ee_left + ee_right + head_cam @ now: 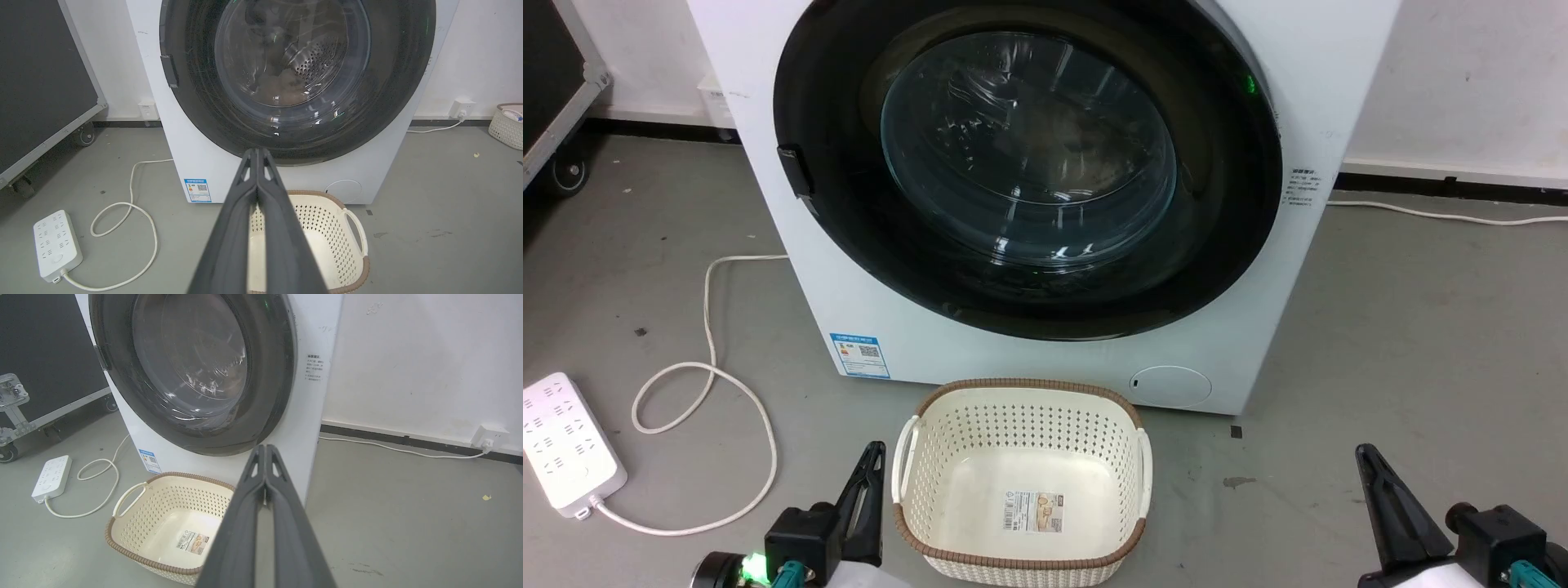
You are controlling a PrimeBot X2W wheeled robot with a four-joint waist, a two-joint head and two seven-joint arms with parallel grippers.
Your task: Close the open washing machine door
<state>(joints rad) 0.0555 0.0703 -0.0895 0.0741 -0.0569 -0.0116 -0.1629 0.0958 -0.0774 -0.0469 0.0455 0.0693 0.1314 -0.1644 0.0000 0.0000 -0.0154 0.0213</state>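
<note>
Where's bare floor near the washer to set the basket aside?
Right of the washing machine: open floor between it, the wall cable and the right gripper. The left is crowded: looped cable, power strip, wheeled case. The basket fills the spot just before the machine.

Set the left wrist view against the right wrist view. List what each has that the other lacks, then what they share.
Left wrist, not right wrist: the steel drum seen through the glass, a second basket by the wall, and the left gripper, shut.
Right wrist, not left wrist: a metal latch on the black case, and the right gripper, shut.
Both: door, machine, basket, power strip, blue sticker.
</note>
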